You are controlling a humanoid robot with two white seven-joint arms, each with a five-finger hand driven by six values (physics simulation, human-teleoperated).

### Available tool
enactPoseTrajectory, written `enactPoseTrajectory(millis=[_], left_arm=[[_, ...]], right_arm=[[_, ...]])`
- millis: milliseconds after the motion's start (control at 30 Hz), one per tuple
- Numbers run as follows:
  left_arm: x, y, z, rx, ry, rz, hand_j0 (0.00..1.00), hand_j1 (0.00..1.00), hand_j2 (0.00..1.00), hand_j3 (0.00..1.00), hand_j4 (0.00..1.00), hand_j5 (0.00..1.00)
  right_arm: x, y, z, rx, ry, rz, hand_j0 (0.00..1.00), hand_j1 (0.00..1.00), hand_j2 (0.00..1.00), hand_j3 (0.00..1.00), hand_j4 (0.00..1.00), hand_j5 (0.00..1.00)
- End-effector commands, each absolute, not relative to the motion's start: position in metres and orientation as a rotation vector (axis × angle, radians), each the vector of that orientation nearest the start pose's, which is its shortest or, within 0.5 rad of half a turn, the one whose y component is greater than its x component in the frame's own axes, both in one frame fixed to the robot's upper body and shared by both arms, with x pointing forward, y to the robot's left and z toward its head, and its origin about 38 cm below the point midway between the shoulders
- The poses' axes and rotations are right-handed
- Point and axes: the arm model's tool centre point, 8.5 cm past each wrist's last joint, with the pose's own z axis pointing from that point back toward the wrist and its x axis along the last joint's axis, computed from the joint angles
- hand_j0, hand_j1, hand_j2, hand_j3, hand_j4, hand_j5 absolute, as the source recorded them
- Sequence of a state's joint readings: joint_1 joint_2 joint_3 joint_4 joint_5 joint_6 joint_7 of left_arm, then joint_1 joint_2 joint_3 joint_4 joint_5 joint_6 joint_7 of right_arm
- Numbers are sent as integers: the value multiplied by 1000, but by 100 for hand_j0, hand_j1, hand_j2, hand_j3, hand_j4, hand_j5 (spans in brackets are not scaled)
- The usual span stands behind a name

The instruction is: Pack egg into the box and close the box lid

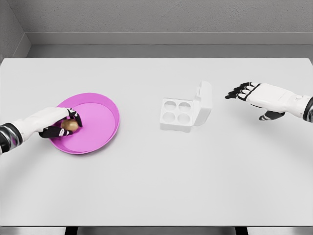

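In the head view the task is barely begun. At the left of the frame the left hand [58,122] curls its fingers around the small smooth brown egg [70,126], which sits low in the shallow glossy magenta round plate [105,115] — not yet carried. At centre, the white moulded four-cup box [177,113] stands empty, its hinged lid [204,102] upright. The right hand [252,94] hovers at the right edge, fingers spread — packing and closing remain.

You have the box [186,114] mid-surface [156,186], plate [98,132] well left of it, egg [70,126] in plate.
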State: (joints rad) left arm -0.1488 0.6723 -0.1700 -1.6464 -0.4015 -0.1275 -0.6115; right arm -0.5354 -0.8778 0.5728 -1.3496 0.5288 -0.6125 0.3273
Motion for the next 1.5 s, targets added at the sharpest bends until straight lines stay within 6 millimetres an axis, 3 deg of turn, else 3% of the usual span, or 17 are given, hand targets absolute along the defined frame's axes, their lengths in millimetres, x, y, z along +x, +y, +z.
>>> enactPoseTrajectory(millis=[0, 667, 1467], left_arm=[[381, 340, 146, 382, -1218, -1489, 35, 35, 35, 35, 35, 35], [383, 323, 166, 388, -1319, -1473, 31, 31, 31, 31, 31, 31], [395, 266, 181, 313, -1510, -1408, 31, 31, 31, 31, 31, 31]], right_arm=[[428, -359, 182, -545, -1346, 2005, 100, 100, 100, 100, 100, 100], [428, -359, 184, -548, -1348, 2004, 100, 100, 100, 100, 100, 100], [427, -358, 183, -544, -1354, 2002, 100, 100, 100, 100, 100, 100]])
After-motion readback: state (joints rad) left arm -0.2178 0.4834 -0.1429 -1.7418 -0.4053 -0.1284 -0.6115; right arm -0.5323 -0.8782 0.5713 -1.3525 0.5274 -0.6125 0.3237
